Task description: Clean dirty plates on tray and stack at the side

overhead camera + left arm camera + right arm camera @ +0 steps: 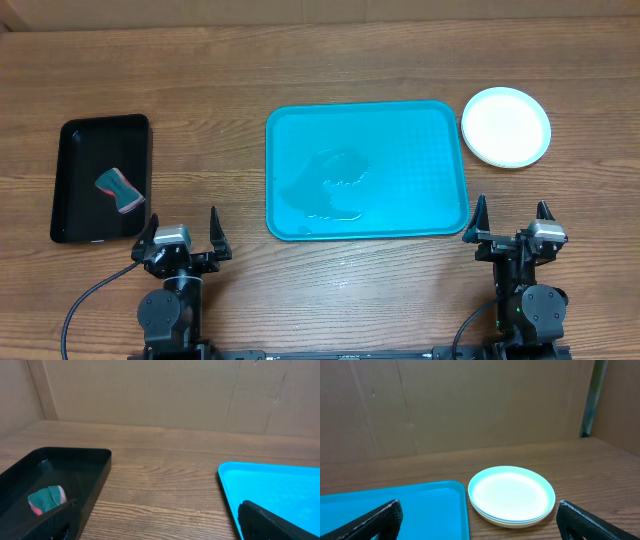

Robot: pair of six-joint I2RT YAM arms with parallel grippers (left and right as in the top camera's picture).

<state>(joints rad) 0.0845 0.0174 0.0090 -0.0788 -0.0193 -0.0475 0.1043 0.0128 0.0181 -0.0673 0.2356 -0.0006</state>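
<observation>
Overhead is showing the plates [506, 126] as one white disc at upper right, sitting on the table [300, 60] just beside the tray [410, 140] corner, not on it. Right wrist view is resolving what overhead isn't: stacked rims, light-blue on top, a paler one under. Only overhead is showing the wet patch [330, 185] in the tray's lower-left area. Left wrist view is catching the black tray [97, 477] at lower left, sponge [46, 499] inside. Right gripper [512, 215] is sitting at lower right, fingers spread apart, plates higher in frame, no contact. Left gripper [183, 228] is likewise spread wide, gripping nothing, just below the black tray.
</observation>
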